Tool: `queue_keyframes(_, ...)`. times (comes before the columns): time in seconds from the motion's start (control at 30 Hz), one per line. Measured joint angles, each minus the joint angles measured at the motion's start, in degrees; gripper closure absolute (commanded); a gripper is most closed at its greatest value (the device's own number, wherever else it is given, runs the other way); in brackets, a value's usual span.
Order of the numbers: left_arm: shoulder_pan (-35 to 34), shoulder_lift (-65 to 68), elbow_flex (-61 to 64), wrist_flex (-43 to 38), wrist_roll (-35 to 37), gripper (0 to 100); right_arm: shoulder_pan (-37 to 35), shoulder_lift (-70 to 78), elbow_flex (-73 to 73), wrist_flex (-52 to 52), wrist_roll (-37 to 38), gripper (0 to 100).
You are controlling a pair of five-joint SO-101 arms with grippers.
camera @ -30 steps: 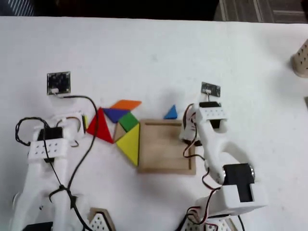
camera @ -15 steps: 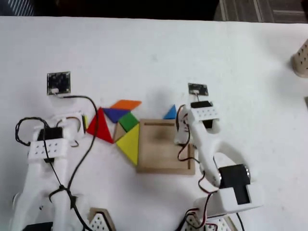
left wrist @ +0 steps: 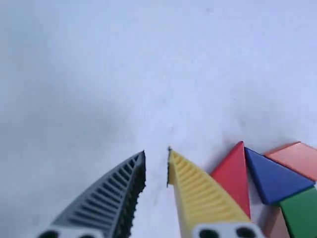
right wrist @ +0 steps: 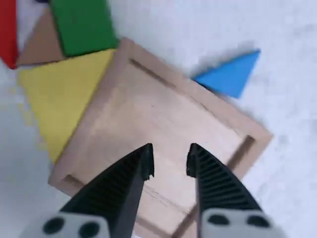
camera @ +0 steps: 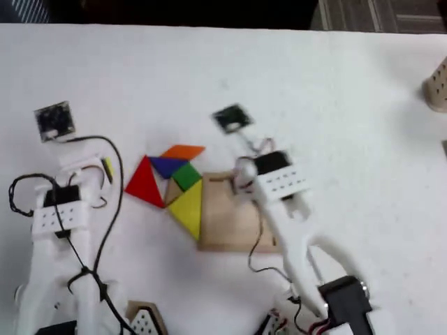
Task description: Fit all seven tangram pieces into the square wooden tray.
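Tray [right wrist: 163, 124] lies empty on the table [camera: 314, 91], pieces [camera: 185, 174] bunched against one side, blue triangle [right wrist: 229, 74] just past another. They look flat, stiff, light and probably slick, so pinch across the thin edges. Right claw [right wrist: 169, 161] hovers over the tray, slightly parted, empty. Left claw [left wrist: 156, 166] is likewise, near the red piece [left wrist: 232, 173].

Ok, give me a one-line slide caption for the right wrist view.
Right gripper, open, above the bare floor of the wooden tray; blue triangle and yellow triangle lie outside its rim.
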Motion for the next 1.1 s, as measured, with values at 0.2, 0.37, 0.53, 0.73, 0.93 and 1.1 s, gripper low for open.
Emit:
queue_keyframes(0.2,-1.3,0.0,0.0,-0.2,6.1,71,-8.5,8.5,-14.0,-0.7,1.6,72.9)
queue_keyframes(0.37,-4.1,0.0,0.0,-0.2,6.9,72,-11.9,24.3,-28.0,-0.7,6.6,76.2)
queue_keyframes(0.53,-4.5,0.0,0.0,-1.2,7.0,72,-14.2,36.6,-40.4,-0.1,8.4,77.2)
queue_keyframes(0.73,-4.5,6.6,-4.6,-1.2,7.0,72,-18.0,42.1,-46.9,0.2,8.4,77.2)
queue_keyframes(0.93,-4.5,20.4,-15.7,6.1,7.0,72,-18.3,43.0,-47.2,0.2,8.4,77.2)
queue_keyframes(1.1,-4.5,21.6,-17.1,6.6,7.0,72,-18.5,45.1,-47.2,0.2,8.4,76.9)
